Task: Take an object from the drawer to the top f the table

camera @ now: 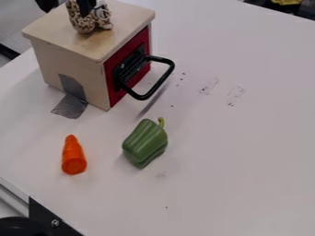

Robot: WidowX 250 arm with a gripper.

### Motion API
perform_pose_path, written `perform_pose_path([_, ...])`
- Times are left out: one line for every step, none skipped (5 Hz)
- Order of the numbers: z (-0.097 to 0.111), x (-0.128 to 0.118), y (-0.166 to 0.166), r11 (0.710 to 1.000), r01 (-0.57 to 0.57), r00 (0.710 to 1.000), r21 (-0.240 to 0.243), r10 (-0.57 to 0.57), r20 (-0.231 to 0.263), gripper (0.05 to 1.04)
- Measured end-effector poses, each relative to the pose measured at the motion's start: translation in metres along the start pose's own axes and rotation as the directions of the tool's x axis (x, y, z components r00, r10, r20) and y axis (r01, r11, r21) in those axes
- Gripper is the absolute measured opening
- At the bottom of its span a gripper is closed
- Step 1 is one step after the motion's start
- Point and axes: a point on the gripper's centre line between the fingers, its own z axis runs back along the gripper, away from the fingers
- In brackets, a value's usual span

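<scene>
Although the end effector (88, 5) at the top edge cannot be confirmed apart or clamped, a spotted toy (82, 24) is noted atop the red-fronted wooden drawer box (69, 59), with a ribbed pepper (145, 142) and tapered carrot (72, 153) on the smooth counter (227, 156).

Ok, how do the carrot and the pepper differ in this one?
The carrot is orange, while the pepper is green. The carrot is slim and tapers to a tip; the pepper is broader and ridged. The pepper has a stem, whereas the carrot shows none. Both lie on the table, apart from each other.
</scene>
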Motion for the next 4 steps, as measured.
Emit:
perform_pose_path([-0.009, -0.002, -0.001, 1.000, 0.000, 1.000, -0.008, 0.000, -0.031, 0.998])
perform_pose_path([-0.016, 0.006, 0.004, 0.999, 0.032, 0.999, 0.010, -0.031, -0.037, 0.998])
perform_pose_path([-0.012, 0.019, 0.007, 0.999, 0.051, 0.999, 0.015, -0.051, -0.018, 0.998])
perform_pose_path([-0.016, 0.030, 0.010, 0.996, 0.086, 0.996, 0.015, -0.086, -0.027, 0.998])
